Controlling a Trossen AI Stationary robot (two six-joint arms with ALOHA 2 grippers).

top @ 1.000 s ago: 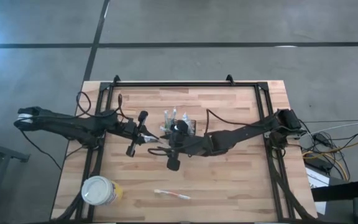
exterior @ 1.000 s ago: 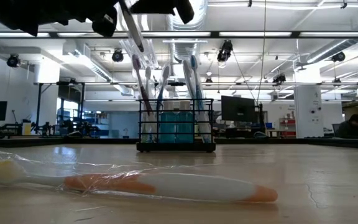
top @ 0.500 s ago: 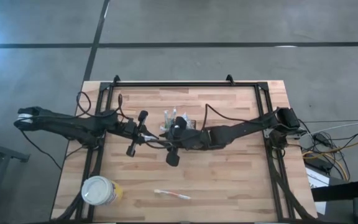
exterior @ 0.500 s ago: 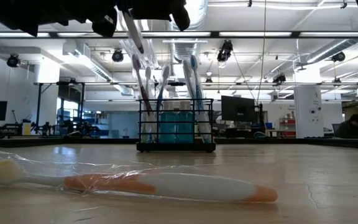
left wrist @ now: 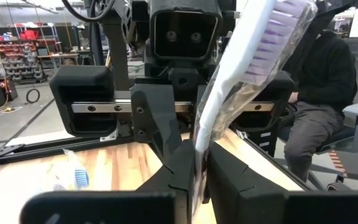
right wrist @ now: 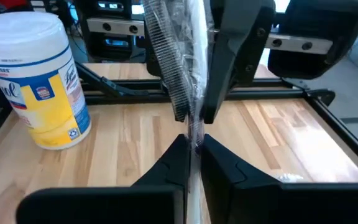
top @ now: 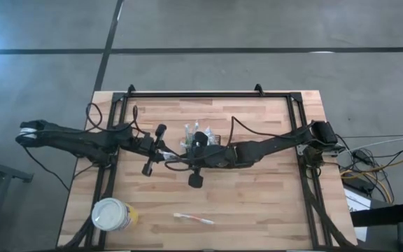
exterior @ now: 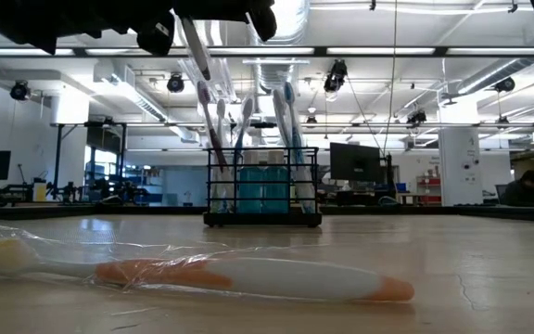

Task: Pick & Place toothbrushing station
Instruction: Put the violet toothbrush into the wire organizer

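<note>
A toothbrush in clear plastic wrap (left wrist: pixel 253 56) hangs in the air left of the toothbrushing station (exterior: pixel 262 193), a black wire caddy standing on the table with several brushes upright in it. The high view shows the caddy (top: pixel 213 138) partly under my right arm. My left gripper (top: pixel 164 155) and my right gripper (top: pixel 179 158) face each other, both shut on the wrapped toothbrush (top: pixel 172 157). The left wrist view shows its purple bristles (right wrist: pixel 166 62). My left gripper pinches the wrapped toothbrush below its bristle head between its two fingers, coming level from the table's left side and lying across it. The bristle head (left wrist: pixel 277 34) slants away above the fingers, clear of the table. My right gripper pinches the wrapped handle farther down between its two fingers (right wrist: pixel 173 158), coming from the table's right side and slanting slightly down. It holds the toothbrush close to the left gripper's fingers (right wrist: pixel 225 68). The toothbrush stays lifted clear.
A second wrapped toothbrush with an orange handle (top: pixel 193 219) lies near the table's front edge. A yellow wipes canister with a white lid (top: pixel 110 214) stands at the near left corner. A black frame (top: pixel 208 94) runs along the table's far and side edges. A seated person (left wrist: pixel 328 93) is beyond the table.
My right gripper has swung a little toward the far edge and toward my left gripper, and has shut on the wrapped toothbrush that the left gripper holds. The toothbrush has kept its place in the air.
</note>
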